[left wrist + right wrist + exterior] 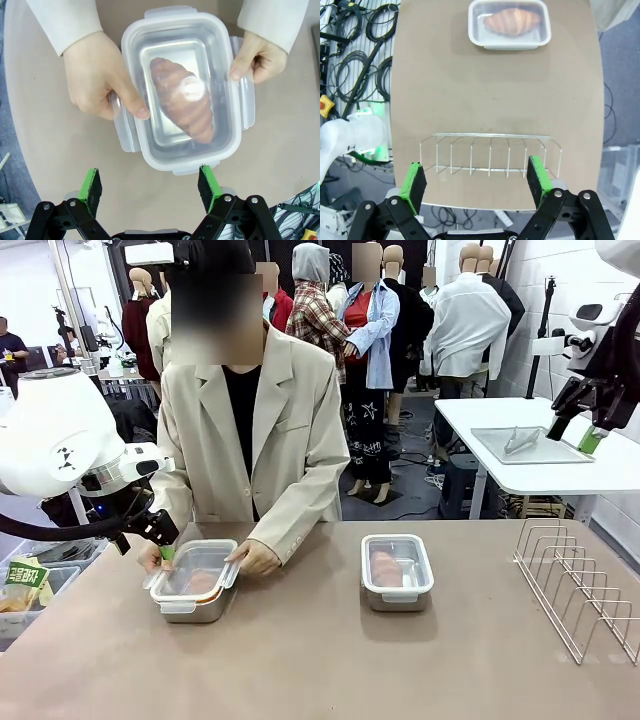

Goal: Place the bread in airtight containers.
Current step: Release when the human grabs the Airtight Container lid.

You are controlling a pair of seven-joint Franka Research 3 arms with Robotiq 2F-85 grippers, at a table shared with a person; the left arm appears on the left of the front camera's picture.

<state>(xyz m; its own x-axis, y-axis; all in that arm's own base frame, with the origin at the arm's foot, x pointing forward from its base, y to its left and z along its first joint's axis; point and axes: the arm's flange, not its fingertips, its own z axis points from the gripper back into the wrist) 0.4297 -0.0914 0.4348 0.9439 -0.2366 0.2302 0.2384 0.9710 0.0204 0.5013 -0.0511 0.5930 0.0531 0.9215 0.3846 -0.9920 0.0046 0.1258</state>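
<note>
From my remote station, I saw the left gripper (150,187) hovering low in the frame with its green-padded fingers (90,184) spread wide and holding nothing, just above the near end of a shiny rectangular steel tin (182,95) on the beige counter (320,660). A golden-brown ridged roll (182,100) lay inside under a clear plastic snap lid (135,145), and the person's two hands (97,80) pressed the lid's side flaps. At centre right of the front view, a second lidded steel tin (397,571) held another roll (386,567). The right gripper (476,182) hung released, fingers apart, above a wire rack (490,152) near the counter's edge.
</note>
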